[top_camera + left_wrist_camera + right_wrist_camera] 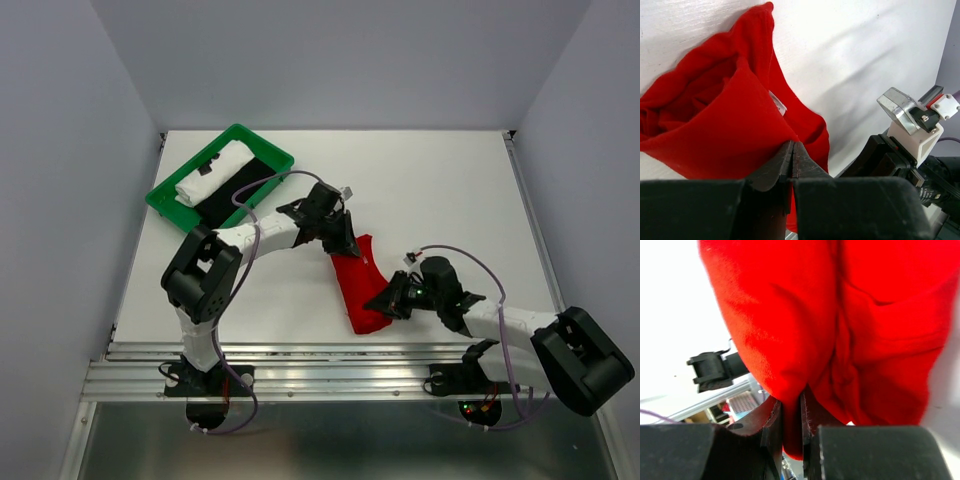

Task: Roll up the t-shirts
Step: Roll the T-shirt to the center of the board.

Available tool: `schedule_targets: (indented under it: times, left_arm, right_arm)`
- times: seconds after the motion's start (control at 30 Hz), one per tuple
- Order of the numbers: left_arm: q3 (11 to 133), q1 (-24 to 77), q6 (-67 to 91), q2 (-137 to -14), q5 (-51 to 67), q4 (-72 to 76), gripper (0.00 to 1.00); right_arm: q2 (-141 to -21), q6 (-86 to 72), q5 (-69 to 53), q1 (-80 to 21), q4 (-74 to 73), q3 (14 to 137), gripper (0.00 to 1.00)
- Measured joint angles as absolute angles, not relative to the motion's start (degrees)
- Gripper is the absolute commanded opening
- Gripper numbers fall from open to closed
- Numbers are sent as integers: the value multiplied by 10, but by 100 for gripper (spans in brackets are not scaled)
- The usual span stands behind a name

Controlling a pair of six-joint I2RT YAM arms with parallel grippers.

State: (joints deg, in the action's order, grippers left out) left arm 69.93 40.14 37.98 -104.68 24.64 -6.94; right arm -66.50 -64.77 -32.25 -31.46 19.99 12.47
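A bright red t-shirt (362, 285), folded into a long narrow band, lies on the white table between my two arms. My left gripper (345, 243) is shut on its far end; the left wrist view shows the jaws pinched on a fold of the red cloth (730, 115). My right gripper (392, 302) is shut on its near end, and the right wrist view shows red cloth (840, 315) clamped between the fingers. The shirt's near end is bunched and thicker.
A green plastic tray (163, 197) sits at the far left of the table, holding a rolled white cloth (213, 172) and a black cloth (232, 193). Grey walls stand on both sides. A metal rail (330, 365) runs along the near edge.
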Motion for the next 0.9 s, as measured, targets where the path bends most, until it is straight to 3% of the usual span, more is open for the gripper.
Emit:
schedule_targets:
  times: [0.37, 0.9]
  left_arm:
    - [718, 403, 377, -1063, 248, -69, 12]
    - [721, 405, 358, -1032, 211, -97, 7]
  right_arm:
    - [-637, -558, -228, -315, 17, 195, 7]
    - [-661, -542, -199, -314, 2, 195, 5]
